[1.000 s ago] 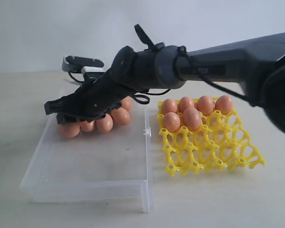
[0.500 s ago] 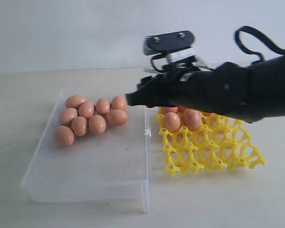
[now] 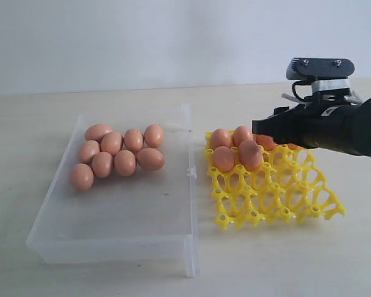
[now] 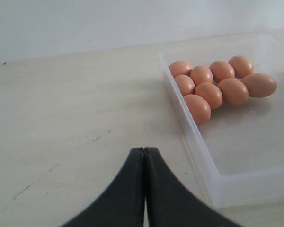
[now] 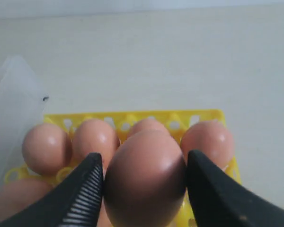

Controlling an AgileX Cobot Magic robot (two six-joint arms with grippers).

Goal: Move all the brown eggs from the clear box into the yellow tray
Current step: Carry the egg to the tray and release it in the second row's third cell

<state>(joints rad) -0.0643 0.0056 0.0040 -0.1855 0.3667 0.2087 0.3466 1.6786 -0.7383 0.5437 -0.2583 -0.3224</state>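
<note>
My right gripper [image 5: 144, 158] is shut on a brown egg [image 5: 144, 184], one finger on each side of it. In the exterior view this gripper [image 3: 261, 129] hovers over the back rows of the yellow tray [image 3: 278, 198], where several brown eggs [image 3: 223, 158] sit in cups. The held egg is mostly hidden there behind the black fingers. Several more brown eggs [image 3: 125, 162] lie clustered in the far half of the clear box [image 3: 111, 247]. My left gripper [image 4: 145, 150] is shut and empty over bare table beside the box wall [image 4: 199, 156].
The yellow tray's front rows of cups [image 3: 266, 213] hold nothing. The box's clasp [image 3: 189, 172] faces the tray across a narrow gap. The near half of the box floor [image 3: 123, 216] is bare. A pale wall stands behind the table.
My right arm has lifted out of the clear box and swung right to above the yellow tray, carrying an egg. The cluster in the box is now in plain view.
</note>
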